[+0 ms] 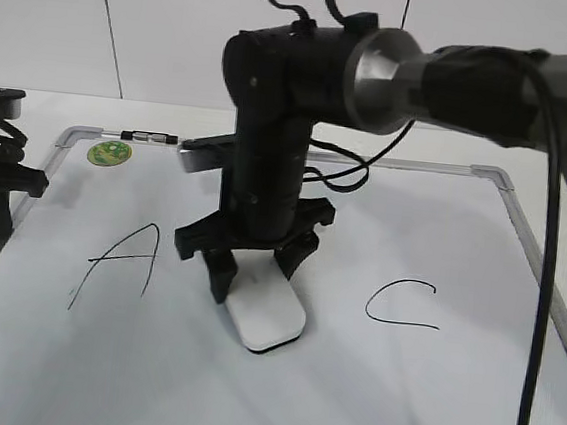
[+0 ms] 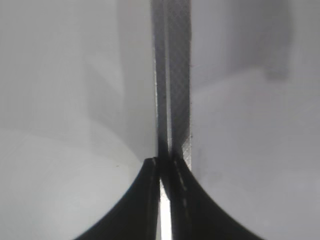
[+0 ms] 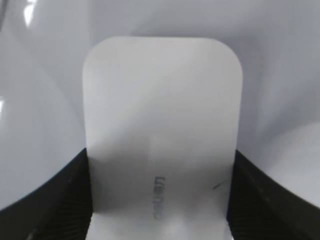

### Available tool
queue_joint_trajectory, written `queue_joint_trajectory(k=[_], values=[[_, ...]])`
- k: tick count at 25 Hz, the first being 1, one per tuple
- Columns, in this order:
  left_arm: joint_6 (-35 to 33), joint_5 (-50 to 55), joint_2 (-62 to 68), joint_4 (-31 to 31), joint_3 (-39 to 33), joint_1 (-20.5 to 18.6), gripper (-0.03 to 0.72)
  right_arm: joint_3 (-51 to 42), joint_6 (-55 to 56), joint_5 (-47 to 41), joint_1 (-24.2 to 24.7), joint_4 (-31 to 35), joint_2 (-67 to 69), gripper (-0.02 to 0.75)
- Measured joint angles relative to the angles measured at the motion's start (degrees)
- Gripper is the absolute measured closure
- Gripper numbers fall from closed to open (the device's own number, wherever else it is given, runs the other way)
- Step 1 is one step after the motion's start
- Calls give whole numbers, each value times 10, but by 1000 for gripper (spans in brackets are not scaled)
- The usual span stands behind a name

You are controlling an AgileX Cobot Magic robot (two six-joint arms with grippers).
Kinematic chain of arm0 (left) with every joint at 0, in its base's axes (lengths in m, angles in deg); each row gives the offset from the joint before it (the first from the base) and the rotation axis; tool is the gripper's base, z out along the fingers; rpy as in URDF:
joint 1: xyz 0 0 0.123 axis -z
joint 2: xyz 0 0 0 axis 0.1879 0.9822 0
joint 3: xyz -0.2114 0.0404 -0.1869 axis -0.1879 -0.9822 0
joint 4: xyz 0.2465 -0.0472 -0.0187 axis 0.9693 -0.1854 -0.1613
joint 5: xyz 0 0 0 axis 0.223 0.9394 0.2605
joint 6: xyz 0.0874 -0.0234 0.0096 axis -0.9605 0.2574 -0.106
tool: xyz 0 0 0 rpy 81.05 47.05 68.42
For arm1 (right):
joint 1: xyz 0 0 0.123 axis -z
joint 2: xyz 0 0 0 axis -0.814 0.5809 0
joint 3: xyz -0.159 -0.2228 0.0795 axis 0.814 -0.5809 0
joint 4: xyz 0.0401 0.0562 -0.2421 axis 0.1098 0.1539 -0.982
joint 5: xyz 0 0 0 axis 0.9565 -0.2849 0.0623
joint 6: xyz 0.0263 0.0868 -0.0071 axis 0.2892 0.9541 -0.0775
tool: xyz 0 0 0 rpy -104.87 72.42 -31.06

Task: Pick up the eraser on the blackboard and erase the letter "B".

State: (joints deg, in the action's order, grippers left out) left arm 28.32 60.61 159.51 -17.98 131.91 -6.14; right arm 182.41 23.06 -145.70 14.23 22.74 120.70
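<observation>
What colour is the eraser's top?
White, with small grey lettering; the eraser shows best in the right wrist view.

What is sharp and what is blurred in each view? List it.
Exterior view: letters on the blackboard crisp, near arm soft. Left wrist view: shut left gripper dark, background hazy. Right wrist view: eraser lettering blurred, glare upper left.

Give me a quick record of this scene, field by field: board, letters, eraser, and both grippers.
board: blackboard, white surface, silver frame, flat on the table
letters visible: letter "A" on the left, letter "C" on the right; no "B" visible
eraser: eraser lying between them on the board
right gripper: right gripper, jaws closed on the eraser's sides
left gripper: left gripper, jaws together, empty
sticker: green sticker, top-left corner
</observation>
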Motion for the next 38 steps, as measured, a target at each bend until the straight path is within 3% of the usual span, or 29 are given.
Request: queue_joint_trajectory(k=[6,9,18,29,38], values=[[0,0,0,-3,0,0,669,0,19,1,98,2,0,207],[-1,-2,0,-7,0,0,669,0,26,1,122,2,0,207],[-3,-4,0,-9,0,0,669,15,26,-8,128,23,4,207],[-3,-4,0,-9,0,0,669,83,24,0,132,3,-23,207],[-3,-4,0,-9,0,0,669,-37,21,0,173,-63,-144,208]])
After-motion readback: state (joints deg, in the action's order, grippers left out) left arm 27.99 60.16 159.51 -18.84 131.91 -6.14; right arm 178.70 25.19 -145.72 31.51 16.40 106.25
